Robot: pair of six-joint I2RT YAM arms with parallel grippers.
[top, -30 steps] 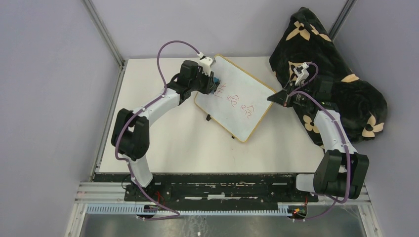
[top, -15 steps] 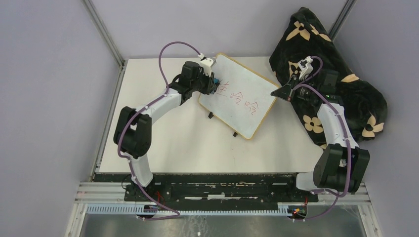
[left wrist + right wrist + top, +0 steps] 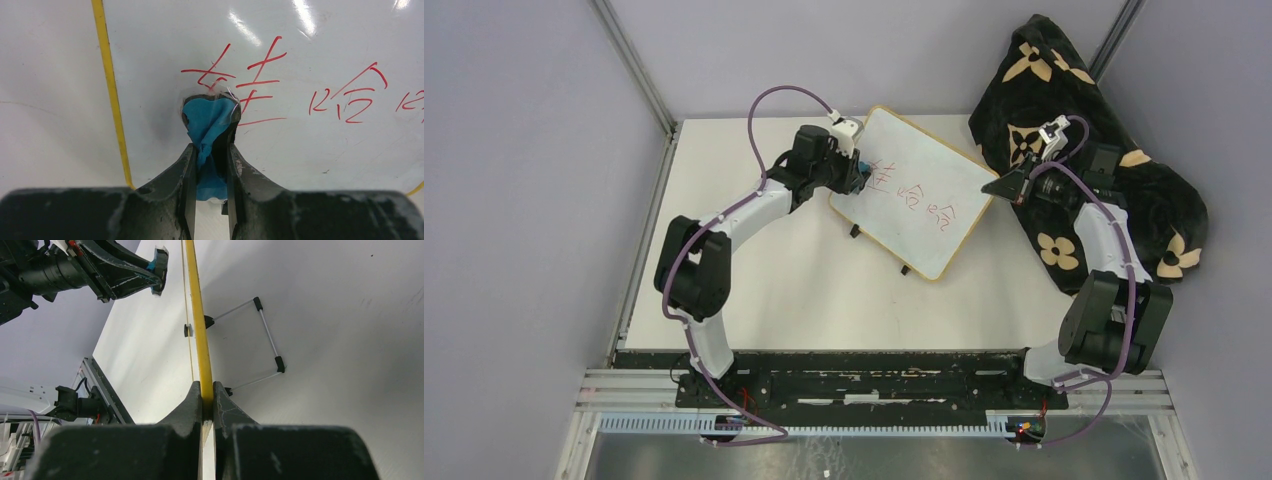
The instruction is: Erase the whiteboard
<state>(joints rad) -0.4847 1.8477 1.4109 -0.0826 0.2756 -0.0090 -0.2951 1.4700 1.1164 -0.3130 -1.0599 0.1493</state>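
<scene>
- Two arms reach from the near edge of the white table (image 3: 754, 280) toward the whiteboard (image 3: 911, 232), one on each side of it.
- The whiteboard sits toward the back of the table, right of centre. It is turned like a diamond, with two small black feet showing along its near-left edge.
- The left gripper (image 3: 856, 172) is at the board's left part, just inside the wooden frame. Its fingers are clenched on a crumpled blue eraser (image 3: 207, 117).
- In the left wrist view the eraser's tip touches the board face at the lower edge of the first of the red marks (image 3: 255, 82). More red characters run off to the right.
- The right gripper (image 3: 999, 188) meets the board's right corner. In the right wrist view its fingers are pinched tight on the yellow-wood frame (image 3: 200, 315), seen edge-on.
- A thin wire stand (image 3: 265, 335) with black ends shows beside that frame.
- Farthest back on the right, a black blanket (image 3: 1044, 70) with tan flower shapes is heaped behind the right arm.
</scene>
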